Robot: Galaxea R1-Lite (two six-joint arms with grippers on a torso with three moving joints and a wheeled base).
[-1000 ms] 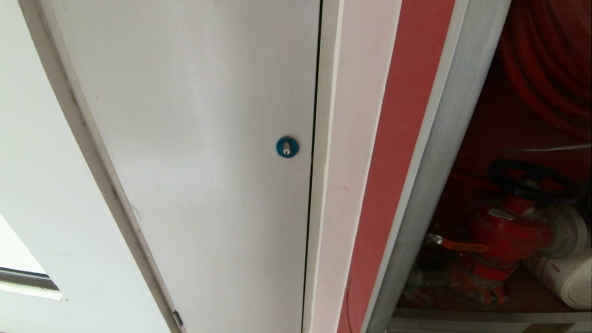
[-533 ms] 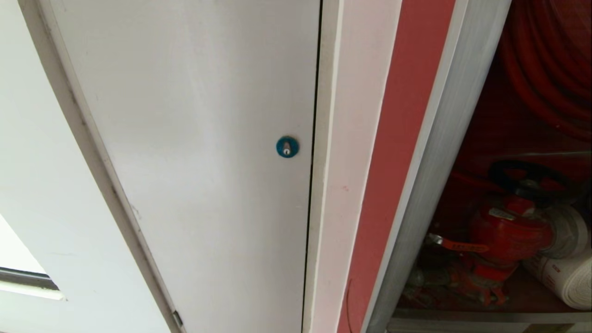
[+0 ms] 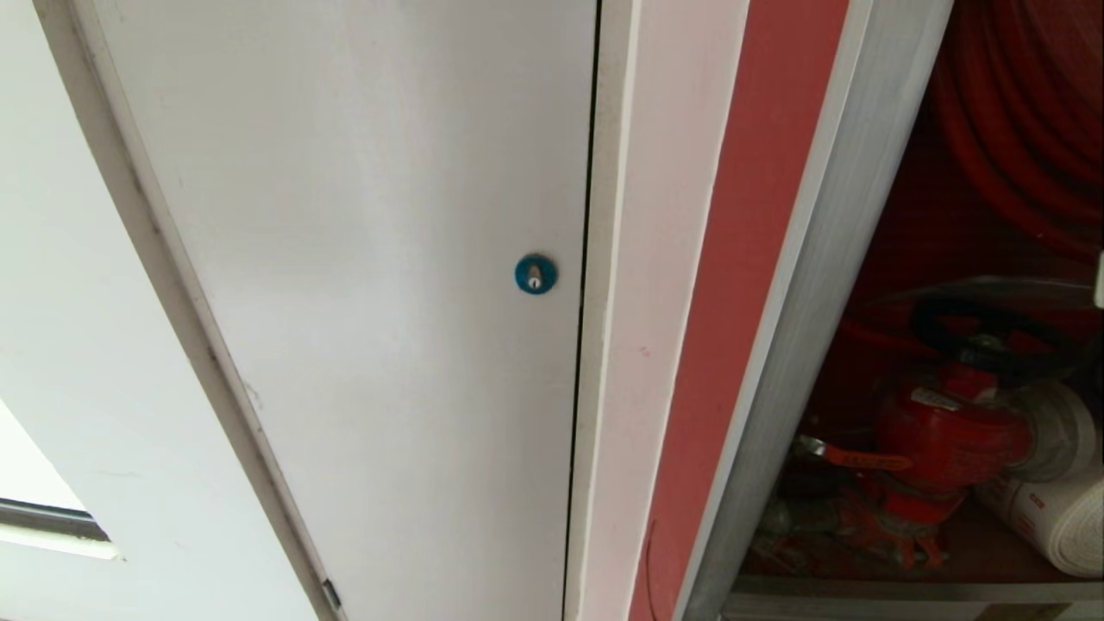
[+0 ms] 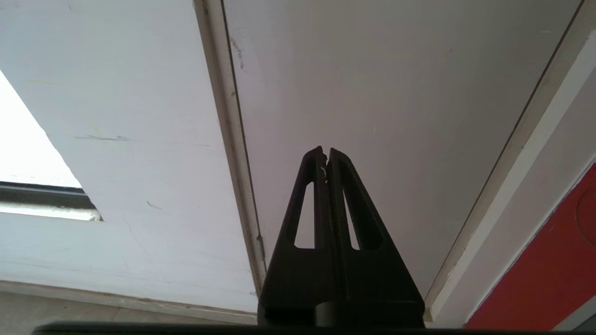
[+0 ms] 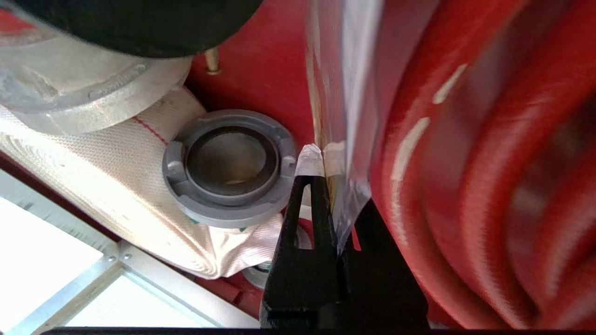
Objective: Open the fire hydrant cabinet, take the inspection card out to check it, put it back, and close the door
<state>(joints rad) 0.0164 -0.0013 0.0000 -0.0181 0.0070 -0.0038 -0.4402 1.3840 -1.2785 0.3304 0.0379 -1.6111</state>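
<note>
Our right tool, clenched on the glossy inspection card inside the fire hydrant cabinet, at three o'clock of the grey hose coupling, should draw it out edgewise, clear of the red hose reel, without creasing it.

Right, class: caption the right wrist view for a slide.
Right gripper pinching the inspection card edge-on beside the red hose reel.

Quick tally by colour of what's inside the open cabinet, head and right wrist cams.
Red: 2, hose reel, valve
White: 1, rolled hose
Black: 1, handwheel
Grey: 1, hose coupling
Clear, glossy: 1, inspection card, pinched in the right claw
Total: 6
</note>
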